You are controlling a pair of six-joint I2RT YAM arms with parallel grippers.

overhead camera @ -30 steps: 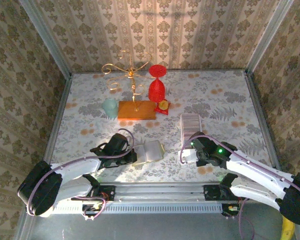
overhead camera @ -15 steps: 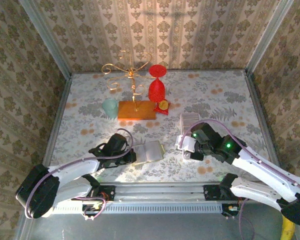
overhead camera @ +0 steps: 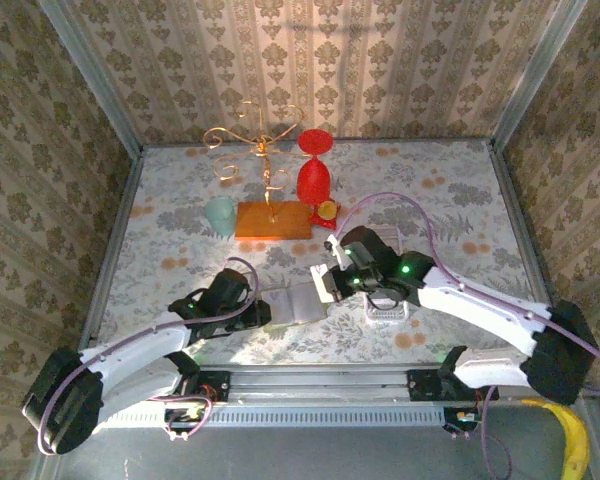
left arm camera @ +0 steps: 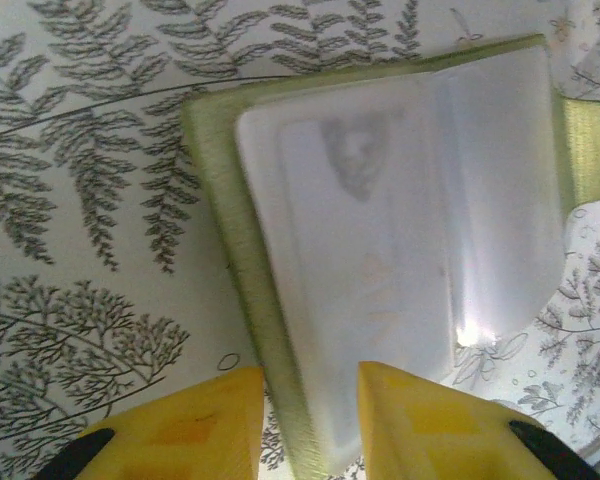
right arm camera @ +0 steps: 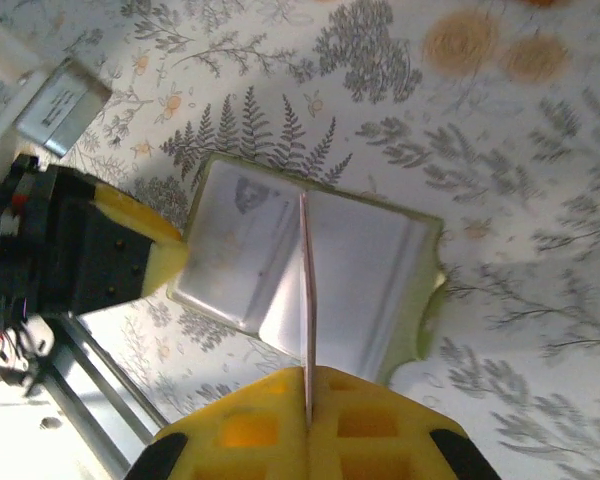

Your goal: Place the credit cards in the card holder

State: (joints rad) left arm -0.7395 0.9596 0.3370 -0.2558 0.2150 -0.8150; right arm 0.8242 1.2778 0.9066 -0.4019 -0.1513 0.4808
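I see the card holder [overhead camera: 298, 300] lying open and flat on the worktop [overhead camera: 180, 230], near its front edge. My left fingers [left arm camera: 185, 430] stand a little apart, with the holder's green rim between them. My right fingers [right arm camera: 365, 415] are closed on one pinkish credit card [right arm camera: 307, 290], which is up in the air over the holder's right end. It does not touch the holder.
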